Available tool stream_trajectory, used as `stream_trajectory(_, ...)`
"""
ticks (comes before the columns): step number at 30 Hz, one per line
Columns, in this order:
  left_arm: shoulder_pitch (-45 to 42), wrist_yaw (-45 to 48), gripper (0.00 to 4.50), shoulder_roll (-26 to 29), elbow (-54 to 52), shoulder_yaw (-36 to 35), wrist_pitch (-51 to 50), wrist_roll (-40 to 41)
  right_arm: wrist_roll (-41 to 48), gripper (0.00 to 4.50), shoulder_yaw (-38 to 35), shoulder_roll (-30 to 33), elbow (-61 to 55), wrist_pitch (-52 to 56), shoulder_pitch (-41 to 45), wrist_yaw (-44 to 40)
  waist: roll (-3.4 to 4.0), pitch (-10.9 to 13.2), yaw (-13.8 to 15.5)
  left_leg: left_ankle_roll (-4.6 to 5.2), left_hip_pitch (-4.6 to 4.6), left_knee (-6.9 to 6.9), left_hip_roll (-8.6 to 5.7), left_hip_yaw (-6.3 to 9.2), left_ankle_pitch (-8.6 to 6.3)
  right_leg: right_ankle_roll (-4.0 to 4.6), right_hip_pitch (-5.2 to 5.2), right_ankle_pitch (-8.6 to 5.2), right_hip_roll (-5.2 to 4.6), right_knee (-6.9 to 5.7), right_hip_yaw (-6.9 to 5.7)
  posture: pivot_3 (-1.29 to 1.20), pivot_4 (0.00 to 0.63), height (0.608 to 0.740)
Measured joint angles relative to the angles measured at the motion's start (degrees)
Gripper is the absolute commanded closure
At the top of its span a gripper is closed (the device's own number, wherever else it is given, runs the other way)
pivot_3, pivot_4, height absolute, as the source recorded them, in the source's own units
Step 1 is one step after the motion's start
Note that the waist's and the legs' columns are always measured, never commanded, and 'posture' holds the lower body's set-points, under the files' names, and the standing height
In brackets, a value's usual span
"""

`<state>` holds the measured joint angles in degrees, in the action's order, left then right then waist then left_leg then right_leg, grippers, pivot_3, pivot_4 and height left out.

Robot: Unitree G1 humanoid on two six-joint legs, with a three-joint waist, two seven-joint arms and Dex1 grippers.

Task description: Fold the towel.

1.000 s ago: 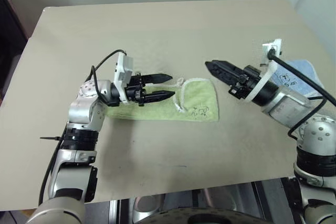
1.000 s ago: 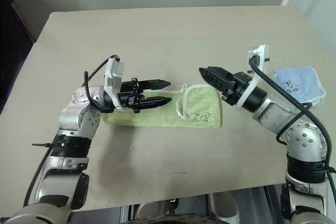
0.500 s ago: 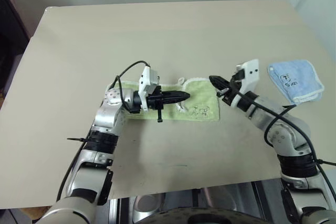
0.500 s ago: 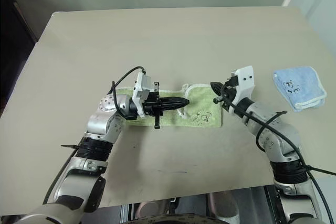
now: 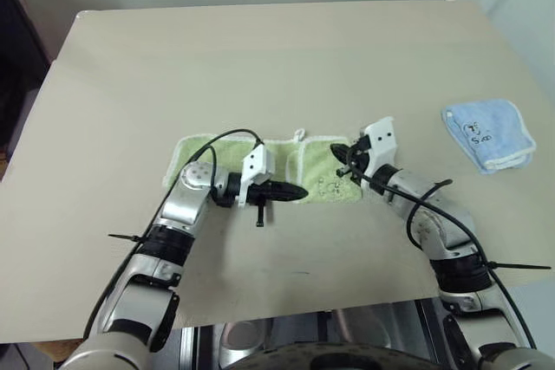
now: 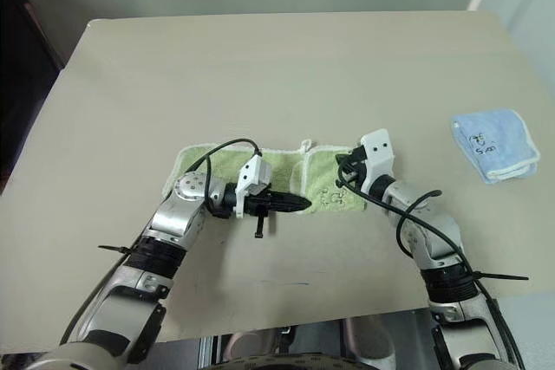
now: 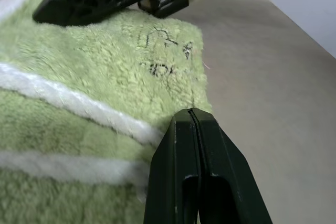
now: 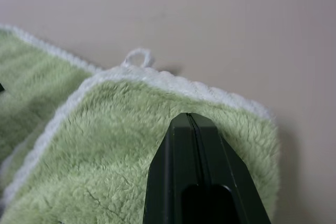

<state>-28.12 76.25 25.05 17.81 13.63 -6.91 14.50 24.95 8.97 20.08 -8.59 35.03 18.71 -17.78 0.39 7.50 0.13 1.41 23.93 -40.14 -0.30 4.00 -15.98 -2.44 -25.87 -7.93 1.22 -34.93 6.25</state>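
Note:
The light green towel (image 5: 282,158) lies flat as a long strip mid-table, with white edging, a small white loop tag (image 8: 137,56) at its far edge and a black doodle mark (image 7: 163,51) near its right end. My left gripper (image 5: 297,191) is shut and rests low on the towel's near edge, pointing right; in the left wrist view its fingertips (image 7: 191,116) sit on the cloth with nothing between them. My right gripper (image 5: 341,153) is shut too and lies on the towel's right end, pointing left, with its tip (image 8: 188,119) pressed on the green pile.
A smaller light blue cloth (image 5: 487,134) lies folded at the right side of the beige table (image 5: 260,58). Bare tabletop stretches behind and in front of the towel. The table's near edge (image 5: 260,318) runs close below my arms.
Both arms have come down from above the table onto the towel. The left gripper, open a second ago, has shut. The left one now lies at the towel's near edge.

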Motion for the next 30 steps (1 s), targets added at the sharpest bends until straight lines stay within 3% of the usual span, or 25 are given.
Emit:
stream_trajectory(13,-0.19,-0.45,4.46,0.17,0.12,-0.57,-0.73,0.45,-4.27,4.5,1.93,0.91,0.71,-0.45,-1.16,-6.57,0.0,-0.02,-0.06,0.0,-0.27,0.01,0.0,0.02,0.0,0.53,0.27,-0.25,0.0,-0.01,0.0,0.0,0.15,0.74)
stream_trajectory(20,0.93,1.25,4.46,2.95,-13.1,-8.46,-17.27,16.9,-1.01,4.5,-3.45,-0.29,0.86,0.26,0.92,-8.72,0.01,-0.01,-0.21,-0.07,-0.21,0.08,0.0,-0.01,0.04,0.52,0.19,-0.25,0.03,0.0,0.01,0.0,0.15,0.74)
stream_trajectory(23,0.6,0.71,3.84,6.01,-14.18,-12.22,-22.33,20.74,2.2,4.5,-6.79,1.21,-2.16,1.45,1.92,-11.13,0.01,-0.01,-0.22,-0.13,-0.22,0.08,0.0,0.0,0.07,0.63,0.2,-0.32,0.05,-0.02,0.01,0.0,0.15,0.74)
stream_trajectory(25,0.14,0.14,3.15,8.01,-14.19,-14.68,-25.2,22.77,4.32,4.5,-8.16,2.38,-5.19,2.4,2.52,-12.92,0.01,-0.01,-0.24,-0.18,-0.22,0.08,0.0,0.0,0.1,0.65,0.19,-0.33,0.06,-0.01,0.01,0.0,0.15,0.74)
stream_trajectory(27,-0.01,-1.45,2.5,9.98,-14.12,-17.5,-27.34,24.07,6.16,4.14,-8.46,3.95,-8.05,3.58,2.73,-14.9,0.01,-0.01,-0.27,-0.24,-0.22,0.08,0.01,0.01,0.14,0.67,0.19,-0.34,0.08,0.0,0.02,0.0,0.15,0.74)
stream_trajectory(30,0.87,-3.86,1.39,13.45,-13.53,-21.39,-29.47,24.61,8.0,3.24,-7.97,7.51,-11.83,4.53,2.66,-19.09,0.01,-0.01,-0.33,-0.31,-0.22,0.09,0.01,0.02,0.18,0.72,0.19,-0.39,0.1,0.0,0.04,0.0,0.15,0.74)
